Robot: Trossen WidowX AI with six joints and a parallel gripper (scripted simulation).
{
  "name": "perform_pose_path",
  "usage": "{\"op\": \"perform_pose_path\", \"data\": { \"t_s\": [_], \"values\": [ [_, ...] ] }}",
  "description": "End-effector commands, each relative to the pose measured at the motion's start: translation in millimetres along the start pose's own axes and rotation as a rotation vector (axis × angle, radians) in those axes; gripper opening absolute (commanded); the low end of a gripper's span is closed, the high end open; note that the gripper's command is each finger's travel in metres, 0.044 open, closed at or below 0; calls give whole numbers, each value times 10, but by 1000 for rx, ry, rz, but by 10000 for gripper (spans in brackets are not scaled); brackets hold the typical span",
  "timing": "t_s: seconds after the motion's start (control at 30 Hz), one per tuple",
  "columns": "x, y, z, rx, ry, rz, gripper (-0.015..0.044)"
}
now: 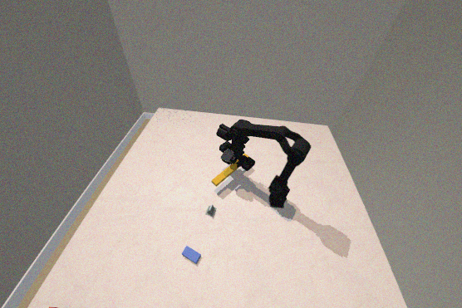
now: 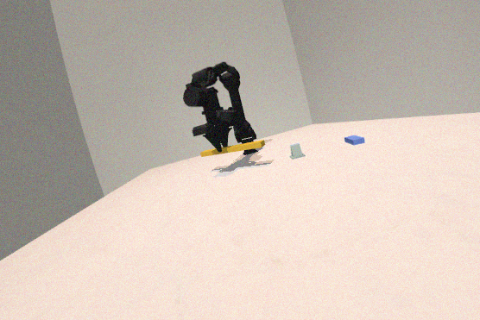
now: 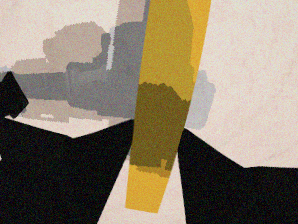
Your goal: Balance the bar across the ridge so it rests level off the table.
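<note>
The yellow bar (image 1: 223,176) (image 2: 246,147) (image 3: 167,55) is held above the table, its shadow lying apart from it below. My gripper (image 1: 237,164) (image 2: 222,149) (image 3: 157,129) is shut on the bar, one finger on each side. In the wrist view the bar's short end shows at the bottom and its longer part runs out of the top. The small grey-green ridge (image 1: 211,211) (image 2: 296,151) stands on the table, apart from the bar, beyond the bar's longer end. The ridge is not seen in the wrist view.
A blue block (image 1: 191,254) (image 2: 354,140) lies flat on the table (image 1: 137,210) (image 2: 259,235), past the ridge from the bar. A bit of a red thing (image 1: 53,307) shows at the bottom left edge of the top view. The arm's base stands right of the bar there.
</note>
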State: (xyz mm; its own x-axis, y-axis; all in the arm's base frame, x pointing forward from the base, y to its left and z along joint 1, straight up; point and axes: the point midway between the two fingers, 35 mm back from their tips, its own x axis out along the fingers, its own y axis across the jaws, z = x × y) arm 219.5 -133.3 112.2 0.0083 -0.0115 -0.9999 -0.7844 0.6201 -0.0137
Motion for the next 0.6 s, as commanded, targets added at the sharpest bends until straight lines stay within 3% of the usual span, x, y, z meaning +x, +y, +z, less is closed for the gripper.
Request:
{"op": "perform_pose_path", "data": {
  "t_s": [0.0, 0.57],
  "values": [
    [-124, -9, 6, -2, -6, -11, 0],
    [-274, 10, 335, 184, -11, -10, 0]
  ]
}}
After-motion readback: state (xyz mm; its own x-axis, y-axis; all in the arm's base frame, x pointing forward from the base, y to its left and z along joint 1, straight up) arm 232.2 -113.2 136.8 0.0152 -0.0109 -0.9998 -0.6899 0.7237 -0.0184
